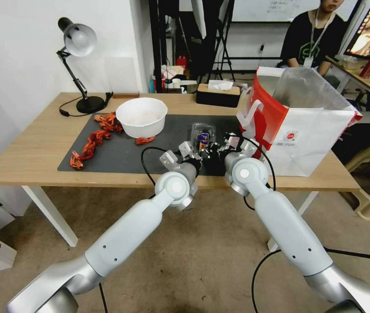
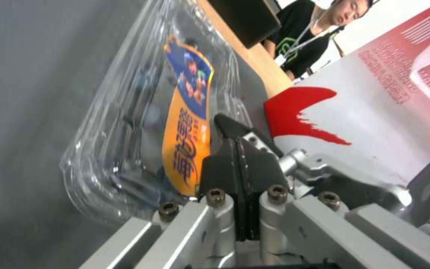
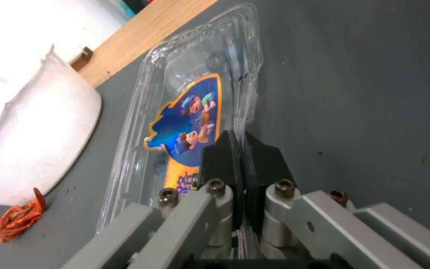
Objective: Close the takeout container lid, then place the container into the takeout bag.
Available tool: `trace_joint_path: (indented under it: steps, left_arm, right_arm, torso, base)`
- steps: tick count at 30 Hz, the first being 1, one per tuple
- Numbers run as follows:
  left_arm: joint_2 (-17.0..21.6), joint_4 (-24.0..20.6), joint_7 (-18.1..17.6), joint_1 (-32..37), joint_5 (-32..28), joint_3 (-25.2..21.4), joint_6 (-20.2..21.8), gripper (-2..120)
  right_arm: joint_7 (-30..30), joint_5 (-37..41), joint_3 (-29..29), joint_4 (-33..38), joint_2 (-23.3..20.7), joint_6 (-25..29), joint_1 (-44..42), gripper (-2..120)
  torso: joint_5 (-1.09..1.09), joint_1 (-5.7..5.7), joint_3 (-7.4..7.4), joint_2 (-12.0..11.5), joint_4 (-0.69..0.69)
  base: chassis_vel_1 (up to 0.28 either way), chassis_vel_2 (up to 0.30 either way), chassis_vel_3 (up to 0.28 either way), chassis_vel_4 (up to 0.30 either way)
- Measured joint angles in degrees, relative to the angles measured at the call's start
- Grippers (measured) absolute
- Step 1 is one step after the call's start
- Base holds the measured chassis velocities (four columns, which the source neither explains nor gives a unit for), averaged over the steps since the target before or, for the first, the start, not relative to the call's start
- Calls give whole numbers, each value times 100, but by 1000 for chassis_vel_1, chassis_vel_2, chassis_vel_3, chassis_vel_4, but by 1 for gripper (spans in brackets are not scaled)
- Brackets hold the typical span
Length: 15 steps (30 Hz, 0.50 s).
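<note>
The takeout container (image 1: pixel 203 132) lies on the dark mat (image 1: pixel 119 154), just left of the takeout bag (image 1: pixel 307 134). Its clear lid (image 2: pixel 140 93) lies down over the lower half, blue-yellow sticker (image 3: pixel 190 123) facing up. My left gripper (image 1: pixel 197 153) is at the container's near end, fingers shut together beside the sticker, nothing visible between them (image 2: pixel 232 130). From the bag side my right gripper (image 1: pixel 220 148) reaches in, and its pads (image 3: pixel 237 136) are shut on the container's thin plastic rim. The bag (image 2: pixel 374 112) stands upright with its mouth open, showing the silvery lining.
A round white bowl (image 1: pixel 141 116) stands on the mat left of the container, with red shell scraps (image 1: pixel 93 139) beside it. A dark tissue box (image 1: pixel 217 93) and a desk lamp (image 1: pixel 78 43) stand at the table's back. The table's near edge (image 1: pixel 106 180) runs just under both wrists.
</note>
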Motion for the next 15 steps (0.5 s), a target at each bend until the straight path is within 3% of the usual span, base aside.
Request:
trace_joint_path:
  steps: [7,15]
  left_arm:
    - [214,-222,209,91,574,-140,-73,0]
    - [612,-656,482,385,1615,-442,-114,28]
  right_arm:
    - [23,-27,12,61,16,3,-40,0]
    - [27,-46,30,114,4,5,-86,0]
  torso:
    - [0,0,0,0,0]
    - [0,0,0,0,0]
  base:
    - [0,0,0,0]
    - [0,0,0,0]
